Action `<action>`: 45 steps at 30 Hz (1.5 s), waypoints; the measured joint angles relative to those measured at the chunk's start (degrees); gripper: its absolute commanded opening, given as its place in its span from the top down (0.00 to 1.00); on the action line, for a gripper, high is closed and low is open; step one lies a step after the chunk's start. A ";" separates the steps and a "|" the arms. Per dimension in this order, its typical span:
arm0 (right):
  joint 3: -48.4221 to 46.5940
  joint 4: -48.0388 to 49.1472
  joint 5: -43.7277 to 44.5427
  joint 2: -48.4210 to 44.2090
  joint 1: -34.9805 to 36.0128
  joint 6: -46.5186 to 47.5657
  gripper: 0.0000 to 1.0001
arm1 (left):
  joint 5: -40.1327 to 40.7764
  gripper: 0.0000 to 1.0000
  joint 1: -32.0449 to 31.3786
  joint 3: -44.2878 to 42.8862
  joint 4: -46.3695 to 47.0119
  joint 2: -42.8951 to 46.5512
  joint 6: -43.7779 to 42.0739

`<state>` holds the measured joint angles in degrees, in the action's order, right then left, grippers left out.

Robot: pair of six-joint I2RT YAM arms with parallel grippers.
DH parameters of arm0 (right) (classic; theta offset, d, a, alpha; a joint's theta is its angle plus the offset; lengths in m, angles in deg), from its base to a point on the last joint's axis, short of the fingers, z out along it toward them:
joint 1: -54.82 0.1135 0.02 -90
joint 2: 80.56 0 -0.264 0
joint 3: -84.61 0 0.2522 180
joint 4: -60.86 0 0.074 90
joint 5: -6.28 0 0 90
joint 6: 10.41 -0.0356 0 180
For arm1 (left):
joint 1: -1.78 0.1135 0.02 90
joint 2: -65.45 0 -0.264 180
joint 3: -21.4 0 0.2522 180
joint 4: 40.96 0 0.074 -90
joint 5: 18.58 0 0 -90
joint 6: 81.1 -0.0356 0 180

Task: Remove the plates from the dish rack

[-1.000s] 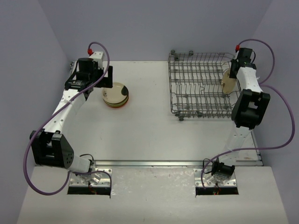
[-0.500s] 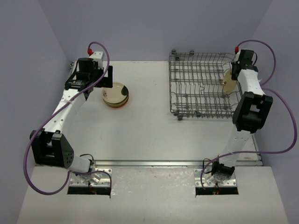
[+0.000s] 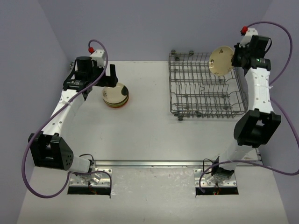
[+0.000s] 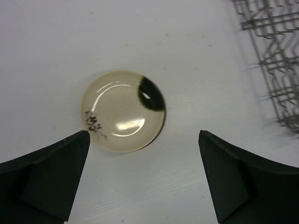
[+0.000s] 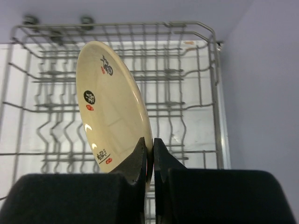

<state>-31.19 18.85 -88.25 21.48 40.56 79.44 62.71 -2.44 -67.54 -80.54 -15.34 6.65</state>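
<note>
Cream plate [image 3: 221,60] sits clamped edge-on in the right jaws, above the 1 o'clock corner of the dish rack [image 3: 196,79]. Left jaws wide open, empty, over the stacked plates [image 3: 116,93].

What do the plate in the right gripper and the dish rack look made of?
The plate, clamped by the right gripper: likely glazed ceramic, glossy cream, with sharp light streaks and printed marks; melamine not ruled out. The dish rack: metal wire, dull grey, thin bent rods in a grid; bare or coated, cannot tell.
</note>
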 measured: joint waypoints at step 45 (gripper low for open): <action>20.93 1.55 -33.06 -11.98 30.67 -19.22 0.01 | -35.04 1.00 0.37 -3.26 -3.93 -6.35 5.31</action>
<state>-10.27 20.40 -121.31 9.50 71.24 60.21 27.67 -2.07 -70.80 -84.47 -21.69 11.96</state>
